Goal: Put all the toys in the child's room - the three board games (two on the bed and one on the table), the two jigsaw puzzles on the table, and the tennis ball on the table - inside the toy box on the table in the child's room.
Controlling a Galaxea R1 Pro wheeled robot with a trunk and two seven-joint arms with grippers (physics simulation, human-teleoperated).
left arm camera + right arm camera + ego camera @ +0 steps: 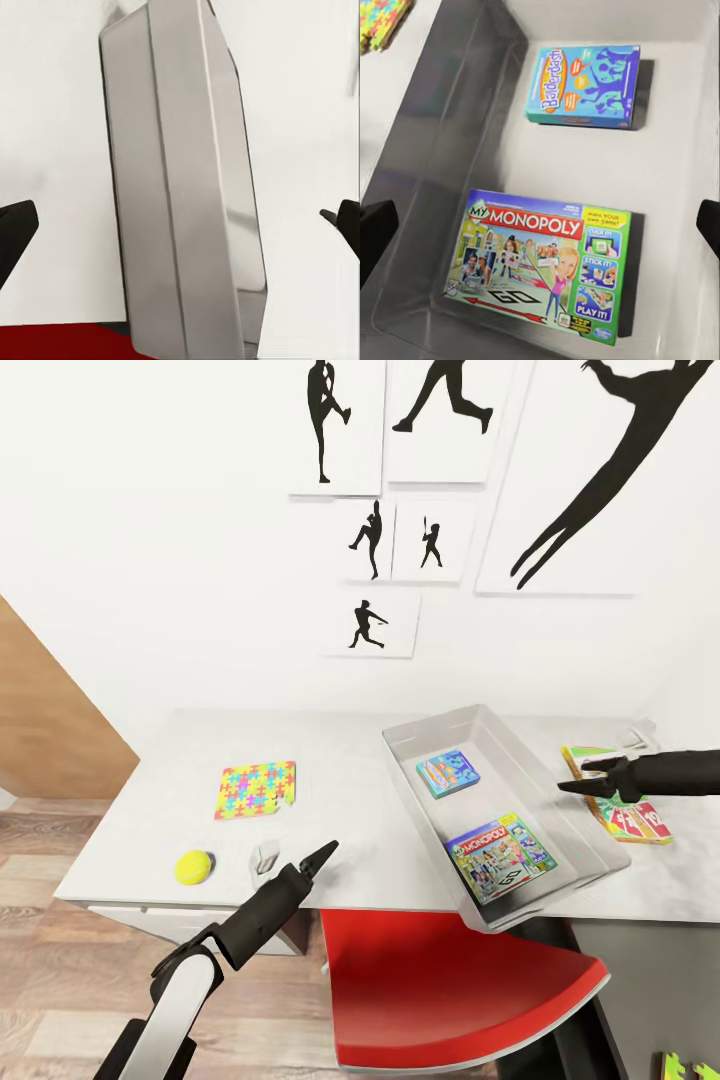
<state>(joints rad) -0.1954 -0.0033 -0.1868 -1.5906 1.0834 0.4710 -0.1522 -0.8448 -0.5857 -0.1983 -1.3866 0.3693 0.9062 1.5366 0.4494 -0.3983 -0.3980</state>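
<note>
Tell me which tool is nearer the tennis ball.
Left. The left tool hovers over the table's front edge, just beside the tennis ball. The right tool is far across, beyond the toy box, above the Skip-Bo game.

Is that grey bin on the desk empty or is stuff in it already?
Not empty: the toy box holds two board games lying flat, the Monopoly box and a blue Balderdash box.

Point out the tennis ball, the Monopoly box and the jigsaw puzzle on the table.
tennis ball [194, 867], head view, its middle.
Monopoly box [544, 264], right wrist view, centre of its cover.
jigsaw puzzle [256, 789], head view, its middle.
</note>
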